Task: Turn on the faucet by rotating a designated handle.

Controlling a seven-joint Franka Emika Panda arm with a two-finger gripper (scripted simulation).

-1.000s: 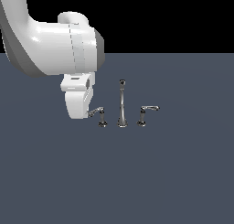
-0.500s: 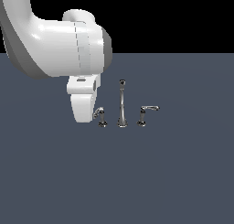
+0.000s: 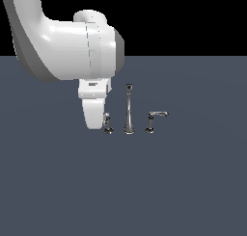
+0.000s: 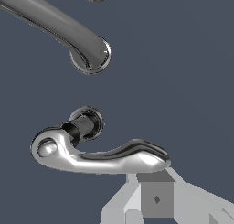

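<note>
The faucet is a small chrome set of a tall spout (image 3: pixel 129 110) and two levers. The handle (image 3: pixel 107 122) stands at the exterior view's left of the spout, and its twin lever (image 3: pixel 155 118) stands at the right. My gripper (image 3: pixel 95 118) hangs right beside the handle, and the white hand hides its fingers in this view. In the wrist view the handle's curved lever (image 4: pixel 100 155) sits on its dark round post (image 4: pixel 86 124). My gripper (image 4: pixel 156 196) touches the lever's free end. No gap shows between its fingers, and nothing is held.
The spout (image 4: pixel 55 24) and its round base (image 4: pixel 93 58) lie just beyond the handle in the wrist view. The set stands on a flat dark grey floor (image 3: pixel 183 182). My bulky white arm (image 3: pixel 58 47) fills the exterior view's upper left.
My hand has moved toward the exterior view's right, against the handle. The lever, which pointed left a second ago, has swung round and now looks foreshortened.
</note>
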